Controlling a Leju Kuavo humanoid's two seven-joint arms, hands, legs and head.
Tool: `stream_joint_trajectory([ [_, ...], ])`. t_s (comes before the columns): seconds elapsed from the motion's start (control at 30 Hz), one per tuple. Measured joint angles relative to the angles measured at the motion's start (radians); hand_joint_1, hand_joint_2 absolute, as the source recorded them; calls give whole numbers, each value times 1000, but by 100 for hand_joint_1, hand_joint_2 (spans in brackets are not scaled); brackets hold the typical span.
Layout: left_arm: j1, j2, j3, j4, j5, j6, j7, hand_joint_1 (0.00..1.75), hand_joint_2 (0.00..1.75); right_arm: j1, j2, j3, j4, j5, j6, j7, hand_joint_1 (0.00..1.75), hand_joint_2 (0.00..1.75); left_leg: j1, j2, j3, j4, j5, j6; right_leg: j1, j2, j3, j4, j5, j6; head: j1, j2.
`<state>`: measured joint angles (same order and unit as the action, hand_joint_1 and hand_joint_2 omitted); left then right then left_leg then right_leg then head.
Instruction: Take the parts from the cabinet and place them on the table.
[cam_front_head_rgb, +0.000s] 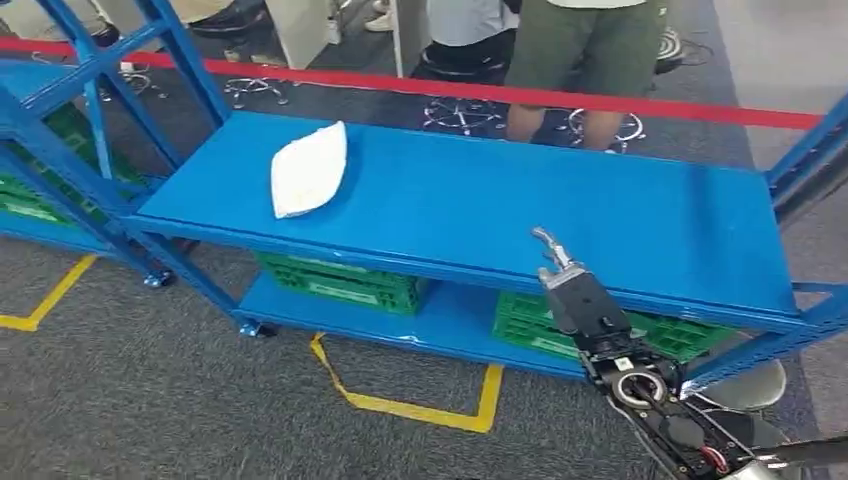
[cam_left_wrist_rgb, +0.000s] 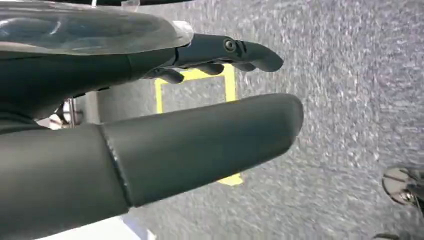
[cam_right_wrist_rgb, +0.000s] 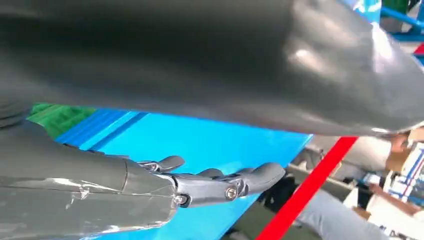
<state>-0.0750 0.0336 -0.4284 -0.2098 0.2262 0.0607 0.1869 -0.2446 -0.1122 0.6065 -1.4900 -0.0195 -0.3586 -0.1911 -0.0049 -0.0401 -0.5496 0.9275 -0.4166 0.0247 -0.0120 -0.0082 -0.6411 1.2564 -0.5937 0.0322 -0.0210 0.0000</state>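
Observation:
A white bagged part (cam_front_head_rgb: 309, 169) lies on the left half of the blue cabinet shelf (cam_front_head_rgb: 480, 200). My right hand (cam_front_head_rgb: 575, 295) reaches up from the lower right to the shelf's front edge, well right of the part, with its fingers stretched out and nothing in them. In the right wrist view that hand (cam_right_wrist_rgb: 220, 182) hovers over the blue shelf (cam_right_wrist_rgb: 200, 140), its thick thumb apart from the fingers. In the left wrist view my left hand (cam_left_wrist_rgb: 200, 115) hangs over grey carpet, fingers and thumb apart, holding nothing.
Green crates (cam_front_head_rgb: 340, 282) (cam_front_head_rgb: 640, 330) sit on the lower shelf. A red barrier tape (cam_front_head_rgb: 500, 93) runs behind the cabinet, with people (cam_front_head_rgb: 580, 50) standing beyond it. Yellow floor markings (cam_front_head_rgb: 420, 405) lie in front of the cabinet. Another blue rack (cam_front_head_rgb: 60, 150) stands at the left.

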Motion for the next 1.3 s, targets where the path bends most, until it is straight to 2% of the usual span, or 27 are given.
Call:
stream_joint_trajectory([
  [0.07, 1, -2, -1, 0, 1, 0, 0, 0, 0, -2, 0, 0, 0, 0, 0, 0, 0, 0, 9, -26, 2, 12, -7, -12, -13, 20, 79, -175, 101, 13, 10, 0],
  [0.1, 2, -2, -1, 0, 2, 0, 0, 0, 0, -2, 0, 0, 1, 0, 2, 0, 0, 0, 11, -36, -2, 21, -13, -21, -22, 60, 109, -241, 111, 19, 17, 0],
  [0.13, -3, 0, -1, 0, 2, 0, 0, 0, 0, -2, 0, 1, 1, 0, 3, -1, 0, 0, 7, -48, -13, 38, -16, -28, -24, 86, 119, -265, 100, 15, 25, 0],
  [0.17, -3, 0, -2, 0, 2, 0, 0, 0, 0, -3, 0, 1, 2, 0, 4, 0, 0, 0, 9, -61, -25, 36, -10, -34, -20, 80, 124, -259, 94, 0, 24, 0],
  [0.27, 8, 1, -4, 1, 3, 0, 0, 0, 0, -3, 3, 2, 2, 2, 15, 0, 0, 0, 11, -91, -36, 34, 2, -53, -20, 49, 120, -264, 102, -19, 19, 0],
  [0.3, 9, -1, -6, 1, 4, 0, 0, 0, 0, -6, 3, 0, 2, 2, 18, 2, 0, 0, 11, -49, -42, 52, -14, -58, -22, 38, 125, -269, 105, -25, 17, 0],
  [0.33, 5, -2, -7, 1, 4, 0, 0, 0, 0, -7, 3, 0, 2, 4, 19, 2, 0, 0, 10, -7, -70, 107, -46, -63, -22, 28, 124, -271, 106, -29, 0, 0],
  [0.37, 2, -2, -7, 1, 4, 0, 0, 0, 0, -8, 4, 0, 1, 7, 21, 2, 0, 0, 11, 15, -114, 190, -85, -69, -19, 16, 123, -271, 105, -33, -7, 0],
  [0.43, 2, -2, -8, 1, 5, 0, 0, 0, 0, -4, 4, 1, 2, 10, 23, 6, 0, 0, 14, 31, -196, 343, -138, -72, -16, -9, 122, -271, 103, -37, -16, 0],
  [0.47, 2, -2, -8, 1, 6, -1, 0, 0, 0, -4, 4, 1, 2, 12, 26, 8, 0, 0, 14, 33, -212, 369, -136, -72, -15, -22, 122, -271, 102, -38, -21, 0],
  [0.5, 3, -2, -9, 1, 8, -2, 0, 0, 0, -6, 4, 1, 2, 12, 30, 9, 0, 0, 14, 33, -199, 340, -109, -69, -14, -32, 123, -271, 101, -38, -27, 0],
  [0.57, 4, -2, -9, 1, 8, -2, 0, 0, 0, -8, 5, 1, 2, 14, 35, 11, 0, 0, 10, 45, -106, 162, -21, -55, -10, -53, 128, -272, 97, -38, -37, 0],
  [0.6, 3, -2, -9, 1, 8, -2, 0, 0, 0, -10, 5, 1, 2, 14, 37, 11, 0, 0, 2, 85, -52, 67, 11, -41, -9, -60, 132, -273, 95, -37, -42, 0],
  [0.63, 0, 1, -9, 1, 8, -2, 0, 0, 0, -12, 6, 1, 1, 15, 38, 11, 0, 0, -8, 108, -41, 33, 0, -36, -2, -68, 131, -272, 92, -31, -43, 0],
  [0.77, 1, 2, -9, 1, 8, -2, 0, 0, 0, -15, 9, 3, 1, 17, 43, 19, 0, 0, -11, 65, -43, 21, 9, -22, 0, -98, 146, -286, 88, -10, -43, 0],
  [0.8, 3, 0, -10, 1, 7, -2, 0, 0, 0, -15, 9, 2, 0, 18, 43, 21, 0, 0, 3, 60, -28, 7, 15, -19, -6, -76, 139, -277, 75, -6, -40, 0],
  [0.83, 2, -1, -10, 1, 7, -3, 0, 0, 0, -16, 9, 2, 1, 20, 43, 20, 0, 0, 3, 51, -22, 2, 15, -15, -5, -36, 126, -234, 46, -6, -30, 0],
  [0.87, 2, 0, -10, 1, 7, -5, 0, 0, 0, -17, 9, 1, 1, 20, 43, 22, 0, 0, 2, 44, -20, 2, 14, -10, -5, -13, 93, -156, 6, -6, -21, 0],
  [0.93, 0, -1, -10, 1, 7, -7, 0, 0, 0, -9, 9, 2, 2, 20, 43, 24, 0, 0, 1, 21, -19, 3, 12, -7, -5, 1, 12, 6, -55, -3, -8, 0],
  [0.97, 0, -1, -10, 1, 7, -7, 0, 0, 0, -5, 9, 3, 2, 20, 43, 26, 0, 0, 1, 6, -18, 4, 12, -6, -5, 2, -11, 42, -55, -1, -6, 0],
  [1.03, 0, -1, -11, 1, 7, -8, 0, 0, 0, -6, 9, 2, 3, 20, 43, 27, 0, 0, 2, -24, -13, 7, 8, -9, -8, 4, 15, -37, 19, 1, 7, 0],
  [1.07, 1, -2, -12, 1, 7, -8, 0, 0, 0, -8, 9, 2, 3, 20, 43, 27, 0, 0, 3, -37, -10, 11, 5, -12, -9, 9, 50, -122, 72, 0, 14, 0],
  [1.1, 2, -2, -12, 1, 7, -8, 0, 0, 0, -10, 9, 2, 3, 20, 43, 27, 0, 0, 3, -50, -9, 18, -1, -17, -12, 33, 86, -213, 122, 0, 20, 0],
  [1.13, 4, -3, -13, 1, 7, -8, 0, 0, 0, -11, 9, 2, 4, 20, 43, 28, 0, 0, 3, -59, -17, 24, -5, -22, -18, 91, 99, -239, 108, -5, 25, 0],
  [1.17, -1, -3, -15, 1, 7, -8, 0, 0, 0, -12, 9, 3, 4, 20, 43, 27, 0, 0, 2, -75, -30, 39, -6, -25, -21, 97, 106, -270, 102, -5, 22, 0],
  [1.27, 5, -2, -16, 2, 7, -8, 0, 0, 0, -8, 9, 4, 5, 21, 44, 29, 0, 0, 12, -109, -47, 34, 8, -46, -13, 66, 109, -263, 109, -20, 19, 0],
  [1.3, 8, 3, -17, 2, 8, -8, 0, 0, 0, -12, 9, 4, 5, 23, 47, 29, 0, 0, 12, -88, -48, 39, 0, -49, -19, 53, 118, -275, 113, -28, 24, 0],
])
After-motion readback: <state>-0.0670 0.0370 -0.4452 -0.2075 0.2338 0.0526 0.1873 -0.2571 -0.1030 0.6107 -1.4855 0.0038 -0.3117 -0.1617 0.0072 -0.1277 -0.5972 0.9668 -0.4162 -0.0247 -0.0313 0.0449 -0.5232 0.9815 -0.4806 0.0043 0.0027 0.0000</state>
